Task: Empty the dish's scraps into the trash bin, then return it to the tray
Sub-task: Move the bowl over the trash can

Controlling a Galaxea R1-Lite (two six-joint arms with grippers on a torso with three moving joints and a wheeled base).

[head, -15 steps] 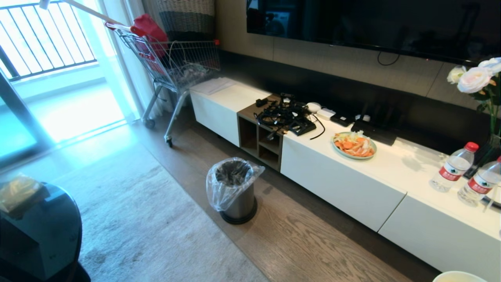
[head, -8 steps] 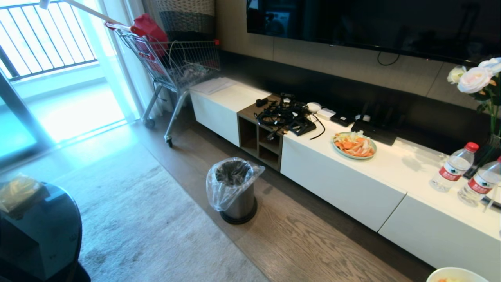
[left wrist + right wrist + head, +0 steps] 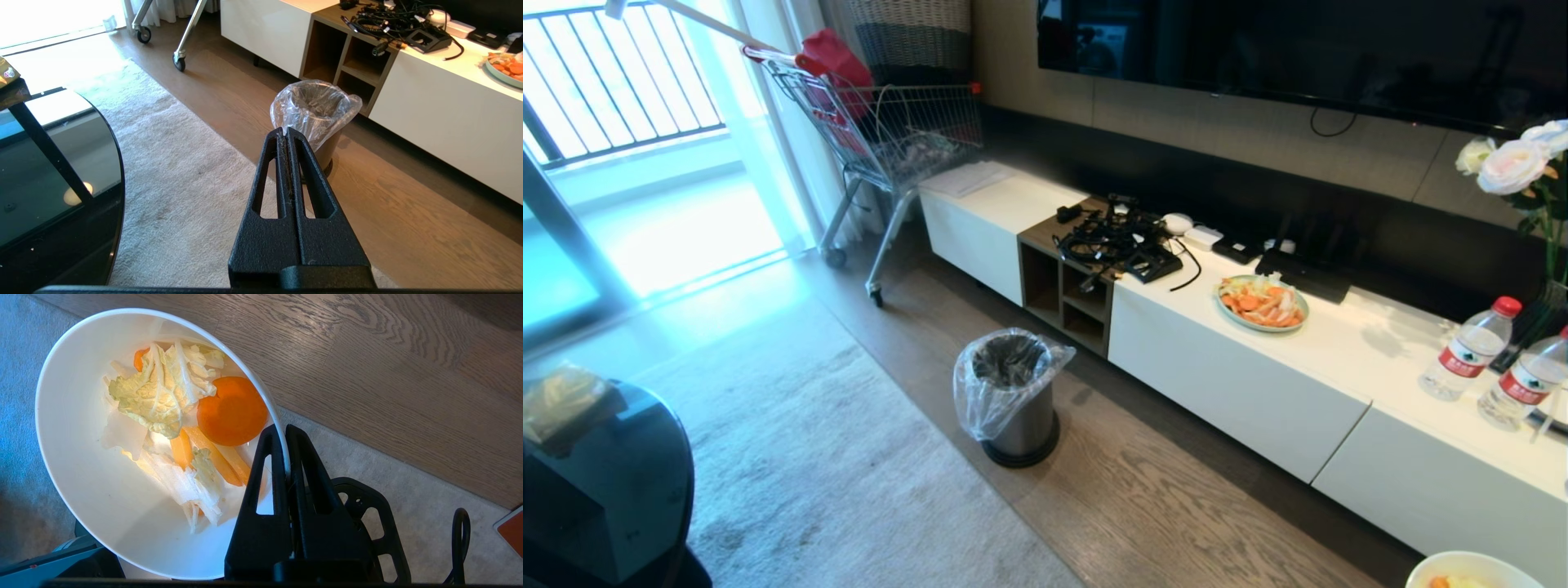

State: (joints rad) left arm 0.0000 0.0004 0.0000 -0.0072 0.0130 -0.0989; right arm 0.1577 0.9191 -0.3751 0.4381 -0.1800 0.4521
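Observation:
My right gripper [image 3: 284, 430] is shut on the rim of the dish [image 3: 81, 457], a glossy white deep bowl held above the rug and wood floor. Inside lie the scraps [image 3: 184, 416]: a round orange slice, orange strips, pale cabbage and white tissue. At the bottom right corner of the head view the dish's rim [image 3: 1470, 567] and some of the scraps peek in. The trash bin [image 3: 1013, 400], dark and lined with clear plastic, stands on the floor before the white cabinet, also ahead of my left gripper [image 3: 286, 131], which hangs shut and empty. The tray is out of view.
A long white TV cabinet [image 3: 1258, 384] carries a pale-green plate of orange slices [image 3: 1262, 302], tangled cables [image 3: 1115, 241] and two water bottles [image 3: 1470, 347]. A shopping cart [image 3: 882, 131] stands at the back left. A dark glass table [image 3: 605, 482] is at the near left.
The dish's rim has risen further into the bottom right corner of the head view, and an orange scrap now shows in it. The bin and cabinet have stayed put.

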